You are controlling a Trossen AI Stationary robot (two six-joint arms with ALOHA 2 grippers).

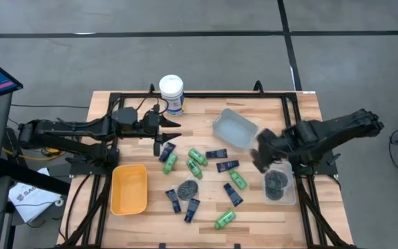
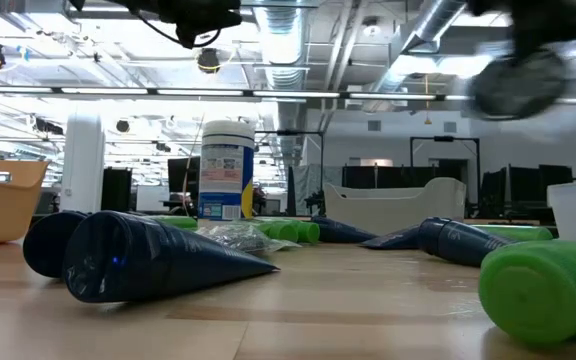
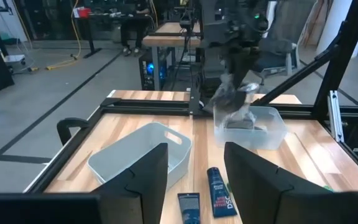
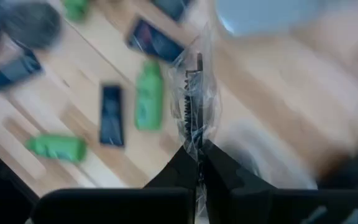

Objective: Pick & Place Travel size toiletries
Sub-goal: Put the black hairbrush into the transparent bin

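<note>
On the slatted wooden table [image 1: 254,214]: green bottles [image 1: 196,157], navy tubes [image 1: 226,166], dark bristled disc scattered centrally; yellow bin [image 1: 129,188], white canister [image 1: 171,93]. Left gripper [image 1: 173,128] parted, empty. Right gripper [image 4: 197,152] pinches a clear-wrapped dark bristled disc above clear bin [image 1: 280,188]. Workshop behind.

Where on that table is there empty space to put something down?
Bare wood lies between the white canister and the tilted grey bin, and along the front edge beside the yellow bin. The middle is crowded with green bottles and dark tubes.

Little lettering can be made out — the white canister's [image 2: 225,170] blue label stays illegible, and the navy tube's [image 3: 218,191] print is only partly readable.
</note>
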